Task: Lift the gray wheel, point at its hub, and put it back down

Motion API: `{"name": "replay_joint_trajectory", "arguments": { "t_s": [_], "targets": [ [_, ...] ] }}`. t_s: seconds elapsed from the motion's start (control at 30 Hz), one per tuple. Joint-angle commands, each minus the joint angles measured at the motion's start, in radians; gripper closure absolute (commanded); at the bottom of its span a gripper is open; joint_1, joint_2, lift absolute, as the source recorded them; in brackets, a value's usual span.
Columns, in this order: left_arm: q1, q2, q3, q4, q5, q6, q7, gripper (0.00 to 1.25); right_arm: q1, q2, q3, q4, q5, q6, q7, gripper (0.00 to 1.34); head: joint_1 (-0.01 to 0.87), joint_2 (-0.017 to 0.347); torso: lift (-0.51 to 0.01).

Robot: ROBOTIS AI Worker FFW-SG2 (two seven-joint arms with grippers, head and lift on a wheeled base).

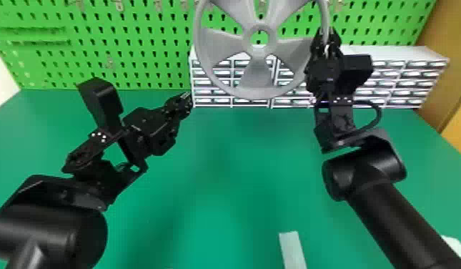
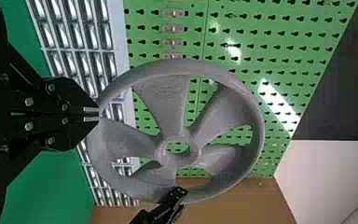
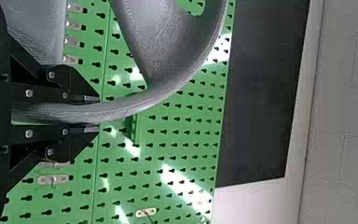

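Stretching between the arms, the green table (image 1: 222,186) runs back to the green board (image 1: 150,68) and white drawers (image 1: 397,53) along its far edge. In front of both, the gray wheel (image 1: 259,71) is up off the table, roughly upright. The right gripper (image 1: 326,37) has its fingers closed on the wheel's rim, parted by its thickness. The left gripper (image 1: 187,96), fingers nearly together and holding nothing, points toward the wheel, with a gap between. A pale block (image 1: 293,250) lies nearer the robot.
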Motion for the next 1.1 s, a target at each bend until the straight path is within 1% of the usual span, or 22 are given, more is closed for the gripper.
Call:
{"name": "replay_joint_trajectory", "arguments": {
  "t_s": [0.0,0.17,0.3,0.37,0.5,0.8,0.9,1.07],
  "targets": [
    [-0.014,0.005,-0.019,0.000,-0.016,0.000,0.009,1.22,0.001,0.001,-0.008,0.000,0.019,0.002,0.000,1.24,0.692,0.048,-0.088],
    [-0.040,0.006,-0.060,0.000,-0.030,-0.001,0.038,1.22,0.001,0.008,-0.006,0.000,0.023,0.016,0.000,1.24,0.692,0.048,-0.088],
    [-0.082,0.003,-0.111,0.026,-0.050,-0.017,0.042,1.22,0.001,0.012,-0.005,0.000,0.037,0.017,-0.002,1.27,0.692,0.048,-0.088],
    [-0.103,0.003,-0.137,0.046,-0.050,-0.029,0.044,1.22,0.001,0.015,-0.003,0.000,0.045,0.017,-0.002,1.33,0.692,0.048,-0.088],
    [-0.135,-0.002,-0.166,0.078,-0.047,-0.057,0.053,1.22,-0.001,0.017,0.003,-0.002,0.056,0.017,-0.002,1.32,0.692,0.048,-0.088],
    [-0.218,-0.006,-0.213,0.193,-0.042,-0.139,0.096,1.22,-0.002,0.018,0.018,0.000,0.062,0.016,-0.002,1.32,0.692,0.048,-0.088],
    [-0.237,-0.006,-0.224,0.221,-0.044,-0.156,0.102,1.22,-0.005,0.018,0.027,0.000,0.063,0.014,-0.002,1.32,0.692,0.048,-0.088],
    [-0.263,-0.006,-0.246,0.276,-0.059,-0.195,0.138,1.22,-0.005,0.020,0.037,0.000,0.062,0.013,-0.002,1.32,0.692,0.048,-0.088]
  ]
}}
